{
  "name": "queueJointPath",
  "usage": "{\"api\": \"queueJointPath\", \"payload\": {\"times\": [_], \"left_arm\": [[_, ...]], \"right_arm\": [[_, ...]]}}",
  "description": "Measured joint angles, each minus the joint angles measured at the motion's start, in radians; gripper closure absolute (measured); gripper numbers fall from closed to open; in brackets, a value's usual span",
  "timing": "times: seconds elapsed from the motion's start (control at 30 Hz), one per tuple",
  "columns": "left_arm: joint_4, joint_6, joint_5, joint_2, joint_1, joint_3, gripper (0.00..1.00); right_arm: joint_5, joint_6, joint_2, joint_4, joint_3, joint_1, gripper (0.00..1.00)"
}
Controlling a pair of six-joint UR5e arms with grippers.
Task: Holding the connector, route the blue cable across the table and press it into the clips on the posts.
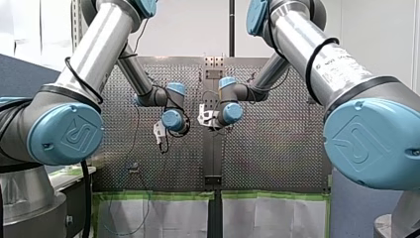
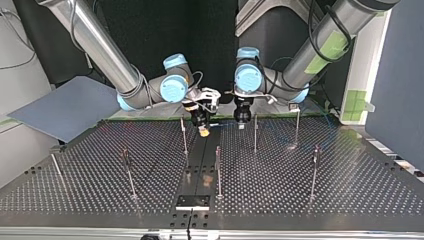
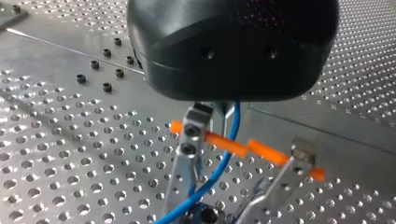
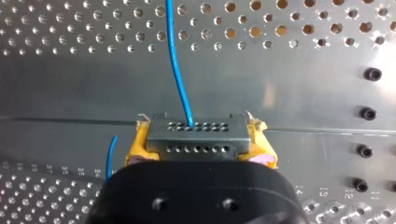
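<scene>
Yellow pads (image 4: 135,144) are squeezing in from both sides here: my right gripper (image 4: 196,140) is clamping the grey connector (image 4: 196,127) tight between them, low over the smooth centre strip of the perforated table (image 2: 350,190). The blue cable (image 4: 180,70) is coming out of the connector's row of holes farther from the gripper. From there it is running straight ahead, over the strip and on toward the perforations. Another short piece of blue is peeking out beside one pad.

Across the way, my left gripper (image 2: 241,125) is hovering just beside the right one, at the table's far side in the top view, and close to one of the thin posts (image 2: 255,132). In its own wrist view the cable is dropping from under the black gripper body and curving away over the table. On the way it is passing an orange bar (image 3: 233,147) that is crossing two metal uprights. Whether this gripper is actually pinching the cable, I cannot tell, because the body is hiding the contact. The other posts are standing well apart across the table.
</scene>
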Motion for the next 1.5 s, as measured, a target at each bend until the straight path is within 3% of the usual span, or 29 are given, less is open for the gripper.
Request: {"api": "queueJointPath", "payload": {"times": [0.2,0.5,0.87,1.13,1.5], "left_arm": [[-0.02,-0.005,-0.011,0.009,0.002,0.0,1.0],[-0.091,-0.002,-0.013,0.079,-0.009,0.0,1.0],[-0.172,0.0,-0.013,0.171,-0.025,-0.004,1.0],[-0.201,-0.003,-0.013,0.242,-0.029,-0.008,1.0],[-0.208,-0.008,-0.012,0.344,-0.022,-0.007,1.0]], "right_arm": [[0.0,-0.012,-0.016,0.035,0.0,0.001,1.0],[0.003,-0.009,-0.091,0.093,0.0,0.002,1.0],[0.006,0.026,-0.194,0.175,0.004,0.006,1.0],[0.011,0.047,-0.271,0.187,0.027,0.006,1.0],[0.035,0.054,-0.385,0.209,0.034,0.01,1.0]]}}
